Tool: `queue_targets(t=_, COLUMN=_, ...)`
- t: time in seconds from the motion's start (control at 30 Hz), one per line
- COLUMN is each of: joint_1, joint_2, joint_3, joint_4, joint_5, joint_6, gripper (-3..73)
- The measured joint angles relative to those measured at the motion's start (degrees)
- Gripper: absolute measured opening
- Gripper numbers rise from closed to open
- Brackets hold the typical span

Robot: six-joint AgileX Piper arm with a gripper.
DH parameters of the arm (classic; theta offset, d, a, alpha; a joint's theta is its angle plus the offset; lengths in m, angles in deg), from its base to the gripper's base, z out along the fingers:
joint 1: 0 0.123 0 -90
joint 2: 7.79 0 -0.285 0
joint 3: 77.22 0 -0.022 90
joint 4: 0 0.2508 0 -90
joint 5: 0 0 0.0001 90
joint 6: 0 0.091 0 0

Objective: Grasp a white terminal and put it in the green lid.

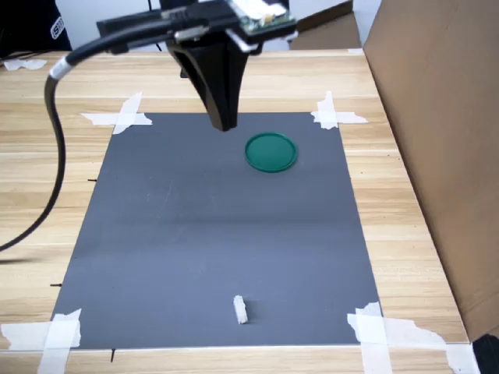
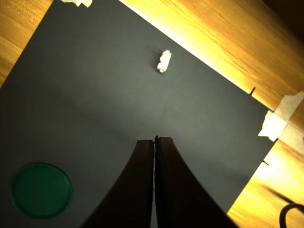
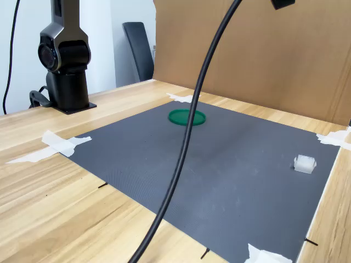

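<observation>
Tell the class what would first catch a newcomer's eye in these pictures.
The green lid stands out against the dark grey mat, near its far edge in the first exterior view. The tiny white terminal lies alone near the mat's near edge. The gripper hangs above the mat beside the lid, jaws shut.

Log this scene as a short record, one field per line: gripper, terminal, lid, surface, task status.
gripper: gripper shut, holding nothing, raised above the mat
terminal: white terminal lies on the mat near its front edge in the first exterior view, far from the lid
lid: green lid flat on the mat, nothing in it
surface: grey mat taped at its corners to a wooden table
task status: terminal not yet grasped
</observation>
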Motion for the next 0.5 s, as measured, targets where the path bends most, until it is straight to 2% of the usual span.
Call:
queue_targets(t=0.37, joint_1=-6.0, joint_2=3.1, joint_3=0.0, joint_4=0.8, joint_5=-0.1, joint_6=2.9, gripper=-2.8)
queue_targets(t=0.5, joint_1=-6.4, joint_2=3.9, joint_3=0.0, joint_4=0.8, joint_5=-0.1, joint_6=2.9, gripper=-2.8)
